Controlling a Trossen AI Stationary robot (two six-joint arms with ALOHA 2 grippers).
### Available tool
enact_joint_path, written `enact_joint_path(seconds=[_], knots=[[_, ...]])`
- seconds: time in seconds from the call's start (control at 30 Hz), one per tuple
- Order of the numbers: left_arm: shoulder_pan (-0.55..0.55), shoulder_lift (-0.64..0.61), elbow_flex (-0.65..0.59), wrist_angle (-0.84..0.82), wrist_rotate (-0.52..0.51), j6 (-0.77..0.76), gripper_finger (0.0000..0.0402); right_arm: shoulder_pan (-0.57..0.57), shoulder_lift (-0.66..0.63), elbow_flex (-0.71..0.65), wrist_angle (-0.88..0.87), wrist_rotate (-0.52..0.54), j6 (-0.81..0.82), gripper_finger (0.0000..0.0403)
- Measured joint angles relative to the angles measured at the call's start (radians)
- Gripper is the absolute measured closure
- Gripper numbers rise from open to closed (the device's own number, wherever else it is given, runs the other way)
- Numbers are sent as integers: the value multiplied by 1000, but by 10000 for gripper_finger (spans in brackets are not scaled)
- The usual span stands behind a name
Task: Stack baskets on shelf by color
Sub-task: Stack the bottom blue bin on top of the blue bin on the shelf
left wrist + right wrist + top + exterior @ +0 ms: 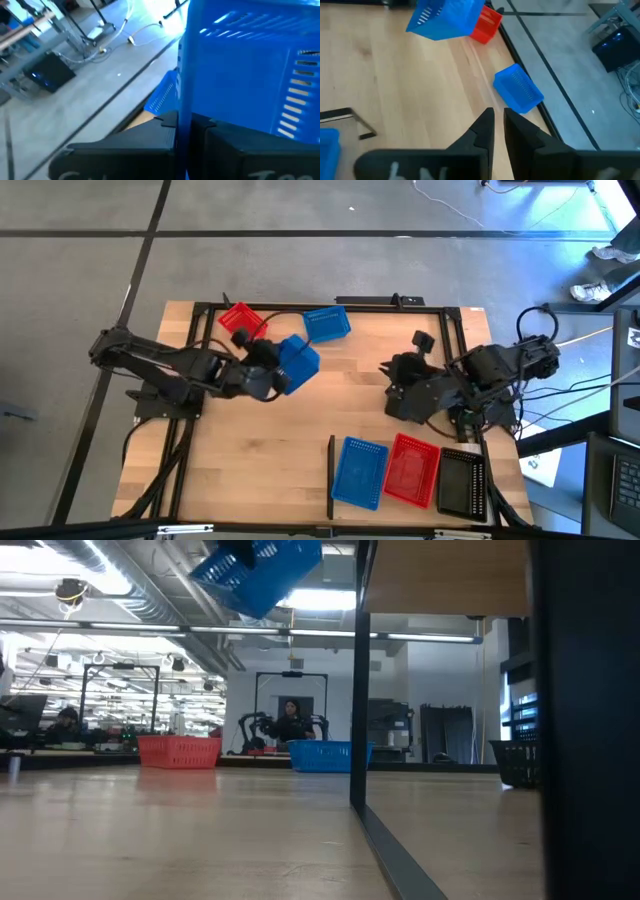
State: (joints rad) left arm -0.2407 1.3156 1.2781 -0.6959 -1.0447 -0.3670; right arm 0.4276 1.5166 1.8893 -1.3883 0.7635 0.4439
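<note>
The pale butcher-block wooden desk (260,450) shows jointed strips of smooth, faintly sheened wood grain. The raised blue latticed plastic basket (298,360) looks smooth and slightly glossy, as do the blue plastic basket (327,324) and the red plastic basket (241,318) at the desk's far edge. The black latticed plastic basket (463,481) near the right front corner looks duller. The thin black metal frame rail (330,477) looks matt. The grey floor (300,270) beyond looks hard and lightly speckled.

My left hand (283,376) grips a tilted blue basket (299,360) aloft; red basket (241,318), second blue basket (327,324) on bench; three baskets (410,472) on shelf (400,450).
</note>
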Motion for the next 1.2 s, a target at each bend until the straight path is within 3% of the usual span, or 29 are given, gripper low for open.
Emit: enact_joint_path(seconds=[0.23,0.47,0.8,0.93,1.2], knots=[[37,9,2,151,-4,114,401,-45,31,0,29,-38,-56,369],[39,30,4,315,-77,279,401,-111,67,-1,173,-38,-185,361],[45,53,2,330,-110,299,401,-176,121,0,359,-39,-408,294],[45,54,2,354,-193,362,401,-176,141,0,464,-40,-517,289],[45,54,2,379,-251,405,401,-174,182,0,638,-68,-648,289]])
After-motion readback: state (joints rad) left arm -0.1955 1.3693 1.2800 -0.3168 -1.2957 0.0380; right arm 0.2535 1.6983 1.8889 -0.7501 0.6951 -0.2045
